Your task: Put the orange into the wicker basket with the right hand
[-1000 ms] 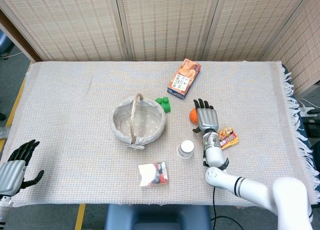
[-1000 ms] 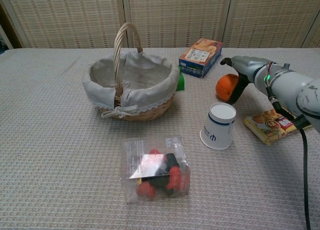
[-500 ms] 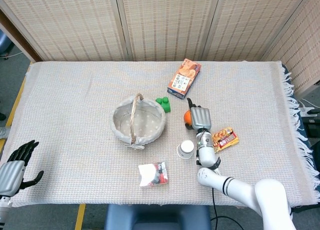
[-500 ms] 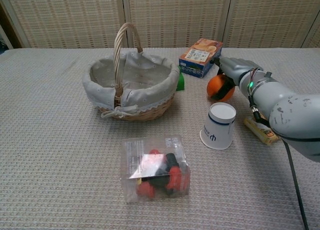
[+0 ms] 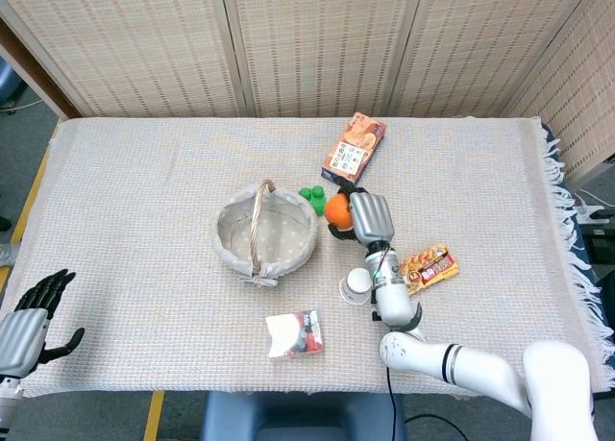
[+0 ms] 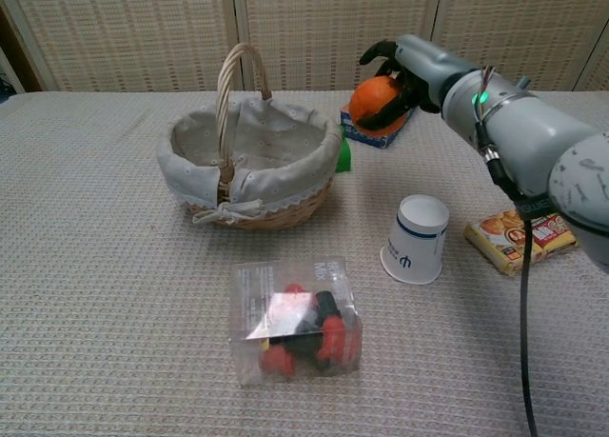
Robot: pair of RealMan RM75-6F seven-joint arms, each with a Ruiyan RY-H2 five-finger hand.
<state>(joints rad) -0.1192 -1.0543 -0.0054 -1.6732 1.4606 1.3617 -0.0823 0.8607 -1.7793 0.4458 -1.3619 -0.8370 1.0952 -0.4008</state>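
Observation:
My right hand (image 5: 362, 216) (image 6: 409, 68) holds the orange (image 5: 336, 211) (image 6: 373, 100) up in the air, its fingers curled around the fruit. The orange hangs just right of the wicker basket (image 5: 266, 233) (image 6: 249, 167), beside the green block (image 5: 315, 199). The basket has a grey cloth lining, an upright handle and nothing visible inside. My left hand (image 5: 29, 316) hangs open off the table's near left corner, seen only in the head view.
An orange snack box (image 5: 354, 150) (image 6: 383, 107) lies behind the held orange. A white paper cup (image 5: 356, 286) (image 6: 415, 238) and a snack packet (image 5: 430, 265) (image 6: 521, 236) sit to the right. A clear box of toys (image 5: 295, 333) (image 6: 298, 320) is near the front edge.
My right hand closed around the orange on the cloth, lifted it and carried it left toward the basket. The left hand stayed still.

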